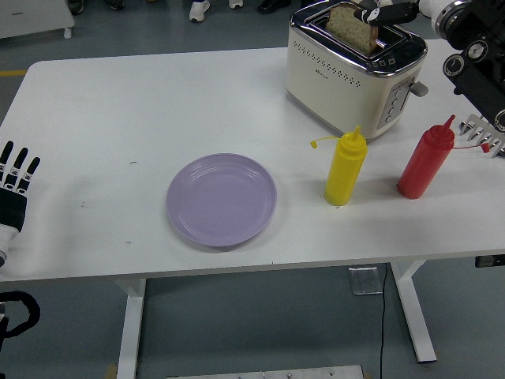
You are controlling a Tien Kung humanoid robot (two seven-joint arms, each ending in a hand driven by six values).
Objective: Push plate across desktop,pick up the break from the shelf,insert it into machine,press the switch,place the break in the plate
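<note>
Right hand (384, 13) reaching over the toaster (355, 67), fingers lying at the bread slice (353, 26) standing in its slot, grip not discernible; the slice wanting a straight upward lift before crossing to the empty purple plate (222, 199).

The right arm (473, 55) comes in from two o'clock, its hand (387, 12) stretched toward twelve. The left hand (14, 185) lies flat at nine o'clock, fingers straight.
</note>
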